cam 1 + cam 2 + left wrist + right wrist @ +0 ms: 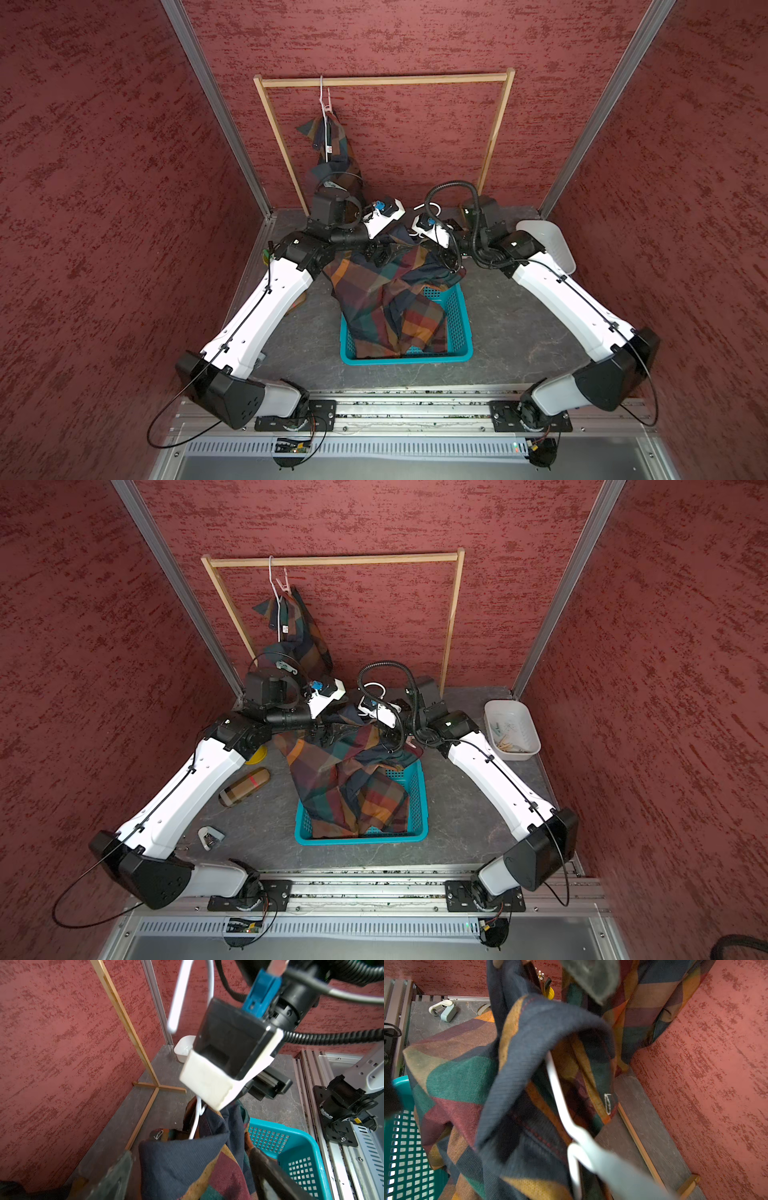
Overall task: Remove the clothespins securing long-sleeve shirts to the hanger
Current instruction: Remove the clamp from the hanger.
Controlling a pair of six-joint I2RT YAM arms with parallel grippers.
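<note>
Currently one pale pink clothespin (285,583) sits on the wire hanger (271,575) hung on the rack (332,559), at 11 o'clock from the teal basket (409,358). Its long axis runs 12–6 in both top views, handles up toward the rail and jaws down on the hanging shirt (301,633).

More clothespins (508,738) lie jumbled in the white bin (533,733), at 2 o'clock from the basket. They share no common heading (mint and peach, too small to count).

The second shirt (386,291) hangs between both arms at centre, its tail spilling into the basket at 6 o'clock.

Right gripper (446,257): jaws closed on the white hanger (560,1101) threaded through that shirt's collar, with the hook standing up past the wrist.

Left gripper (191,1174): fingers (116,1176) spread wide, straddling a navy fold of the same shirt without pinching it.

In the way: draped cloth and both wrists cover the collar zone in the top views, so whether a peg sits there I cannot tell. The left arm's black wrist housing overlaps the hanging shirt's lower half.
</note>
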